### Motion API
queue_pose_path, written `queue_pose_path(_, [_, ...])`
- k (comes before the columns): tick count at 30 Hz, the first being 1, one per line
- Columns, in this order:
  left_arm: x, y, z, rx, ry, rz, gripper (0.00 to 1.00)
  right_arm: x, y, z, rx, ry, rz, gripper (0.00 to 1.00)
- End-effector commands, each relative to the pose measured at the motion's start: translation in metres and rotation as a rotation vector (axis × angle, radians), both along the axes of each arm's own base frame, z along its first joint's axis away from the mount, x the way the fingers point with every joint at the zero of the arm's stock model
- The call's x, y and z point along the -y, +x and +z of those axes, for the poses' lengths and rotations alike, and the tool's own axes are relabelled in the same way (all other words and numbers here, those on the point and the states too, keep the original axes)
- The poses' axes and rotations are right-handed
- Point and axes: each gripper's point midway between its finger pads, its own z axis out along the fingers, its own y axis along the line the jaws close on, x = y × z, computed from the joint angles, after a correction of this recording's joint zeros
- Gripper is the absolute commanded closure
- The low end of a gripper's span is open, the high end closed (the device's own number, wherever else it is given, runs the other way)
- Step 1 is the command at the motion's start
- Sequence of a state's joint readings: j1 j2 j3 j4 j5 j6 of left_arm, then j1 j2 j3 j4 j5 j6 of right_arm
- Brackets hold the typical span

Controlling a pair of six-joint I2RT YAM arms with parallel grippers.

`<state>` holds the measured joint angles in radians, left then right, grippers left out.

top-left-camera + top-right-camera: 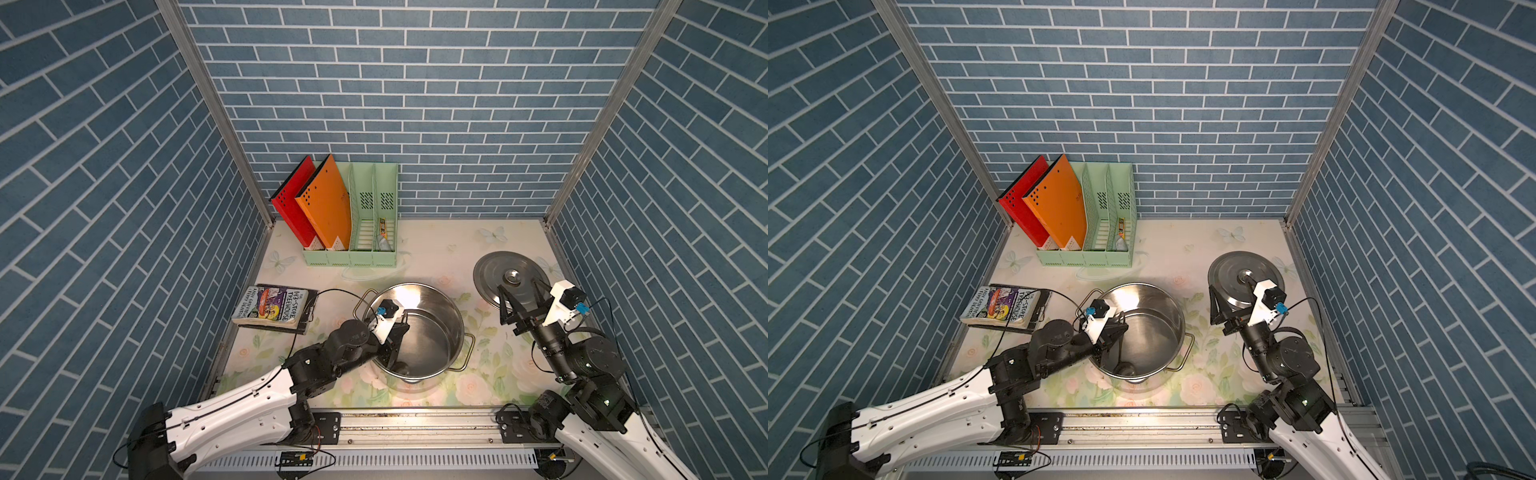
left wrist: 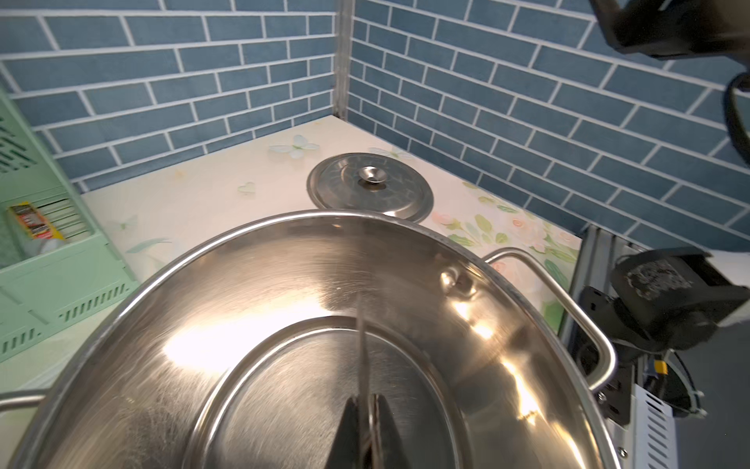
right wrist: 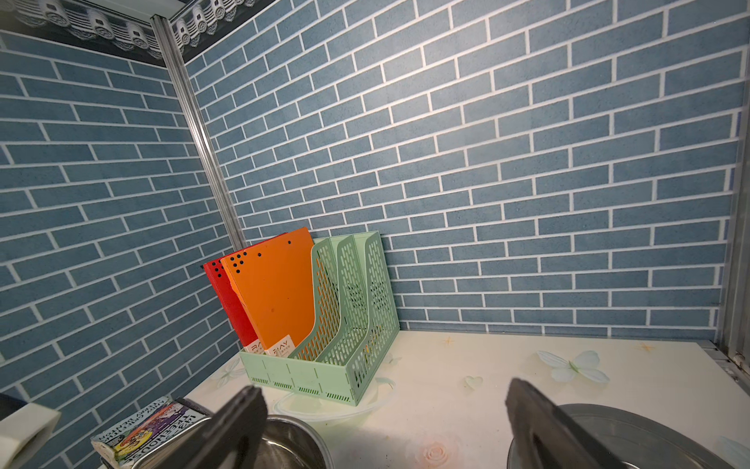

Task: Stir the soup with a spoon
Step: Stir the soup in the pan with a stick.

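Left wrist view shows the left gripper (image 2: 367, 430) shut tight on the spoon (image 2: 362, 349). The spoon's thin handle runs edge-on out from between the two dark fingers (image 2: 345, 430), over the floor of the steel pot (image 2: 284, 284). In both top views these fingers reach down inside the pot, with a dark rounded shape, seemingly the spoon's bowl, just below their tips. The right gripper (image 1: 521, 305) has its fingers spread wide and grips nothing. Its tips hang over the edge of the lid (image 1: 490, 270), well apart from the spoon.
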<state>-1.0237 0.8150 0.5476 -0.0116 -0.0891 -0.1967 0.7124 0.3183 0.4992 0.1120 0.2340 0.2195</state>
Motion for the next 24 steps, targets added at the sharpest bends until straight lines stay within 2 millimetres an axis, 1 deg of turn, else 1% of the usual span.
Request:
queue_pose_path(1, [-0.042,0.029,-0.014,-0.014,0.117,0.242,1.00,-0.004,-0.001,0.010,0.035,0.015,0.018,0.03])
queue_pose_path(3, [-0.052,0.041,-0.012,-0.002,0.120,0.299,1.00,-0.004,-0.001,0.010,0.034,0.014,0.021,0.03])
queue_pose_path(6, [-0.059,0.057,-0.005,0.028,0.121,0.367,1.00,-0.003,-0.002,0.012,0.034,0.015,0.019,0.03])
queue_pose_path(8, [-0.057,0.068,0.003,0.063,0.116,0.399,1.00,-0.002,-0.002,0.012,0.035,0.016,0.014,0.03])
queue_pose_path(11, [-0.048,0.086,0.013,0.116,0.094,0.418,1.00,-0.001,-0.002,0.011,0.033,0.018,0.009,0.03])
queue_pose_path(14, [-0.028,0.103,0.020,0.152,0.069,0.389,1.00,-0.001,-0.002,0.012,0.033,0.015,0.010,0.03])
queue_pose_path(18, [0.007,0.115,0.029,0.183,0.031,0.302,1.00,0.002,-0.004,0.015,0.036,0.005,0.001,0.03])
queue_pose_path(22, [0.038,0.118,0.037,0.206,-0.018,0.193,1.00,0.007,-0.006,0.015,0.039,0.009,-0.010,0.03])
queue_pose_path(24, [0.056,0.111,0.042,0.214,-0.063,0.096,1.00,0.009,-0.007,0.014,0.036,0.010,-0.017,0.03])
